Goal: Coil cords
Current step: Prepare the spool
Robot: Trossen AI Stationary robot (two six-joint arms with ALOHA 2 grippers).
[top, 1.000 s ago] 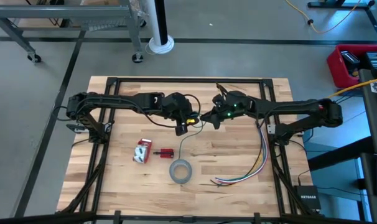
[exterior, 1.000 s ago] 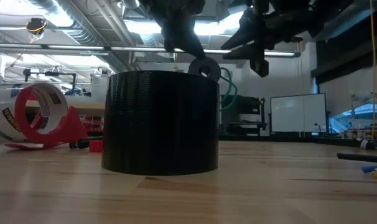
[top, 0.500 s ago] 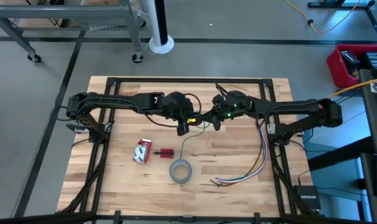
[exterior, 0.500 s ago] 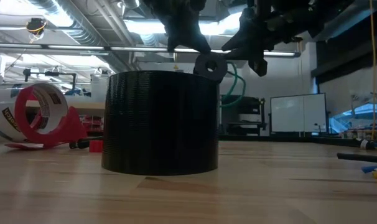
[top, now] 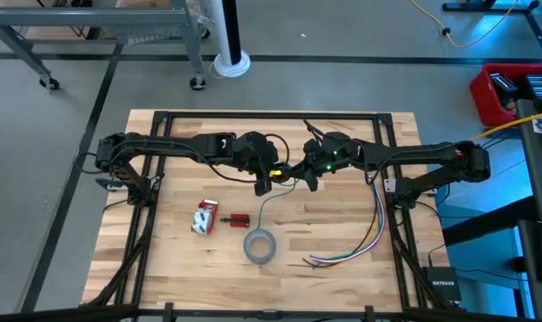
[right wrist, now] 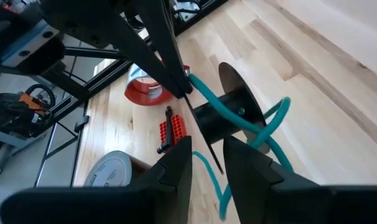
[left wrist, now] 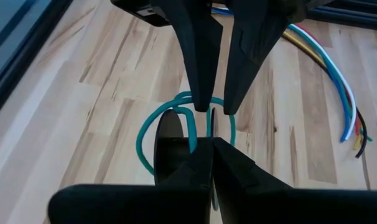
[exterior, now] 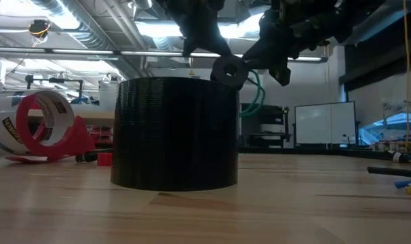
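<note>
Cord (right wrist: 263,127) hung in the air between my two arms, looped on a small dark spool (right wrist: 238,109) | left gripper (left wrist: 204,140) pinched shut on the spool's rim | right gripper (right wrist: 207,152) nearly shut beside the spool | I worried a loop could slip off if one arm tugged.

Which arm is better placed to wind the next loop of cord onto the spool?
Right. The left end effector grips the spool, so the right end effector, facing it beside the loose teal cord, probably has the freer move.
</note>
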